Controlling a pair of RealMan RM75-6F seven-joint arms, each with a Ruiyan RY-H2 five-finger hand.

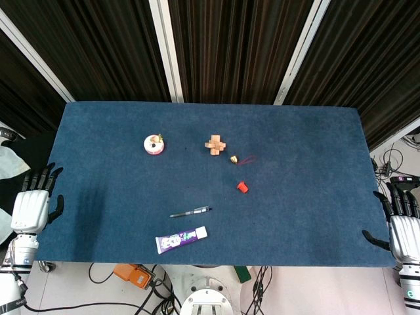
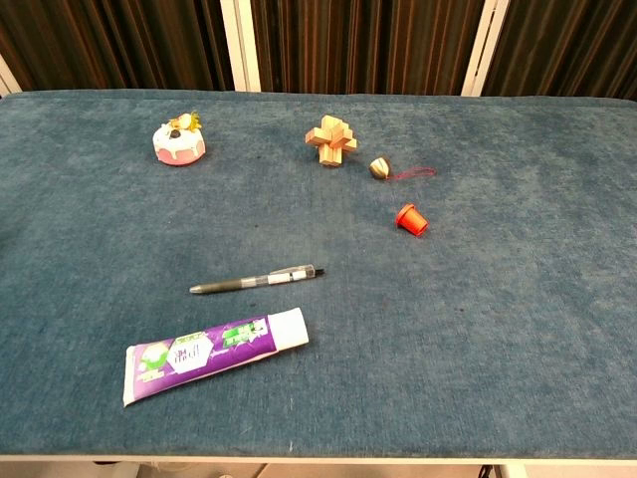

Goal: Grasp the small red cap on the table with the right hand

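Observation:
The small red cap lies on its side on the blue table, right of centre. My right hand hangs off the table's right edge, far from the cap, fingers apart and holding nothing. My left hand rests by the left edge, fingers spread, also empty. Neither hand shows in the chest view.
A wooden puzzle and a small gold bell with a red cord sit just behind the cap. A pink toy cake is at back left. A pen and a purple toothpaste tube lie near the front edge.

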